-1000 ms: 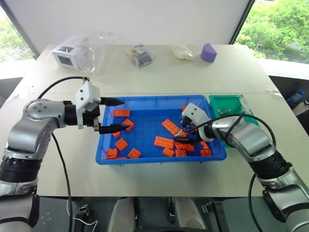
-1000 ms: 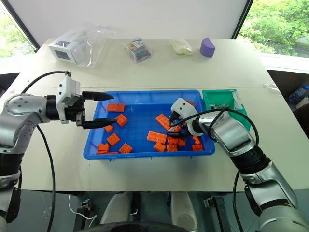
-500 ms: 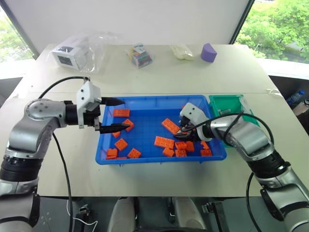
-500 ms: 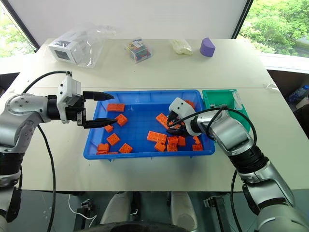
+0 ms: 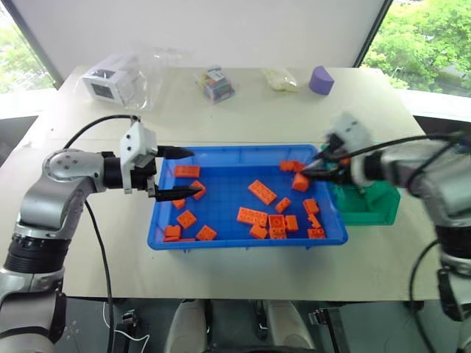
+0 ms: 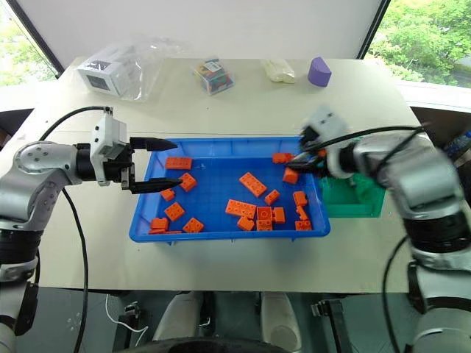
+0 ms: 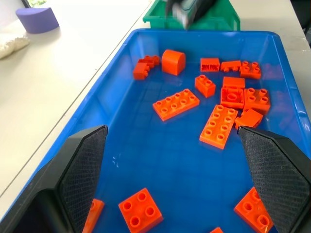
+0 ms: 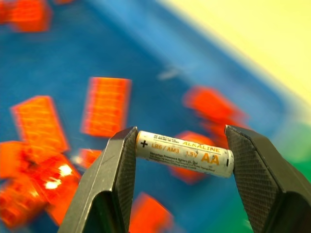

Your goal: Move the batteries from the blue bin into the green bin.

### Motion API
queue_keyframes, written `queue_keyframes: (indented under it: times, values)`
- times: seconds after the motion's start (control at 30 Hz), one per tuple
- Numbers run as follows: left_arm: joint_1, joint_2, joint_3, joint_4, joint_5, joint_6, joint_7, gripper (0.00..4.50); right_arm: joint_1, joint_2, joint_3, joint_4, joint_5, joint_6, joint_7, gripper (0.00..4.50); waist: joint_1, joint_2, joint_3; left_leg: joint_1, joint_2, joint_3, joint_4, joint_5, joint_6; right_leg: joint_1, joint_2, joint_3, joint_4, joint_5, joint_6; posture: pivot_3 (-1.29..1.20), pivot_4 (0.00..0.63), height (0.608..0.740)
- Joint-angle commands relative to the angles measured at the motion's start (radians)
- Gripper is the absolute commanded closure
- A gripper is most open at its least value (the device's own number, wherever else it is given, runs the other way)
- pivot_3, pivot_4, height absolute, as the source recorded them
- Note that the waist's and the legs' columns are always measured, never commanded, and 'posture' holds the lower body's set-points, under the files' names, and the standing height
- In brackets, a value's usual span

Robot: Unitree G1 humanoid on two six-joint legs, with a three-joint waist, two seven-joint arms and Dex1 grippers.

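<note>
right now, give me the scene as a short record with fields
right gripper: shut on a battery, clamped end to end, over the blue bin's right end near the green bin
left gripper: open, empty, over the blue bin's left end
blue bin: holds scattered orange bricks
green bin: right of the blue bin, partly behind the right arm
table's far edge: bagged white box, small clear box, purple block
</note>
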Motion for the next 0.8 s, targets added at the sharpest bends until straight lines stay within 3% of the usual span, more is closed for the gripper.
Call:
queue_keyframes:
  times: [0.03,0.1,0.23,0.27,0.4,0.47,0.6,0.8]
  values:
    - [-0.028,-0.005,-0.002,0.002,0.004,-0.025,-0.015,0.00,0.035,-0.055,-0.084,0.023,0.013,-0.011,0.011,2.29,-0.002,0.000,0.000,0.000,0.000,0.000,0.000,0.000,0.000,0.000,0.000,0.000,0.000,0.000,0.000,0.00,0.150,0.734]
    - [-0.036,-0.013,-0.010,0.010,0.005,-0.025,-0.023,0.00,0.076,-0.071,-0.093,0.037,0.000,-0.031,0.002,2.29,-0.005,0.000,0.000,0.001,0.000,0.000,0.000,0.000,0.000,0.000,0.001,0.000,0.000,0.000,0.000,0.00,0.150,0.734]
    - [-0.056,-0.021,-0.023,0.035,0.014,-0.030,-0.040,0.00,0.107,-0.051,-0.088,0.061,-0.009,-0.074,-0.023,0.30,-0.006,0.000,0.000,0.001,0.000,0.000,0.000,0.000,0.000,0.000,0.001,0.001,0.001,0.000,0.000,0.00,0.150,0.734]
    - [-0.061,-0.019,-0.026,0.043,0.017,-0.032,-0.045,0.00,0.113,-0.051,-0.085,0.065,-0.009,-0.099,-0.016,0.02,-0.006,0.000,0.000,0.001,0.000,0.000,0.000,0.000,0.000,0.000,0.001,0.001,0.001,0.000,0.000,0.00,0.150,0.734]
    - [-0.079,0.000,-0.016,0.081,0.020,-0.033,-0.070,0.00,0.178,-0.110,-0.087,0.111,-0.044,-0.317,0.080,0.02,-0.002,0.000,0.000,0.001,0.000,0.000,0.000,0.000,0.000,0.000,0.001,0.001,0.000,0.000,0.000,0.00,0.150,0.734]
    - [-0.081,0.033,0.005,0.090,0.012,-0.027,-0.096,0.00,0.236,-0.163,-0.118,0.145,-0.079,-0.526,0.173,0.02,0.001,0.000,0.000,0.000,0.000,0.000,0.000,0.000,0.000,0.000,0.001,0.001,0.000,0.000,0.001,0.00,0.150,0.734]
    - [-0.090,0.179,0.104,0.126,-0.047,0.026,-0.184,0.00,0.316,-0.264,-0.246,0.250,-0.013,-0.758,0.445,0.02,-0.005,0.000,0.002,0.000,0.000,0.001,0.000,0.000,0.000,0.000,0.000,0.001,0.000,-0.001,0.002,0.00,0.150,0.734]
    - [-0.040,0.354,0.212,0.237,-0.039,0.013,-0.269,0.00,0.393,-0.353,-0.306,0.495,-0.030,-0.969,0.679,0.02,-0.007,0.000,0.002,0.003,0.001,0.001,-0.001,0.000,0.000,0.001,0.001,0.000,0.001,-0.001,0.001,0.00,0.150,0.734]
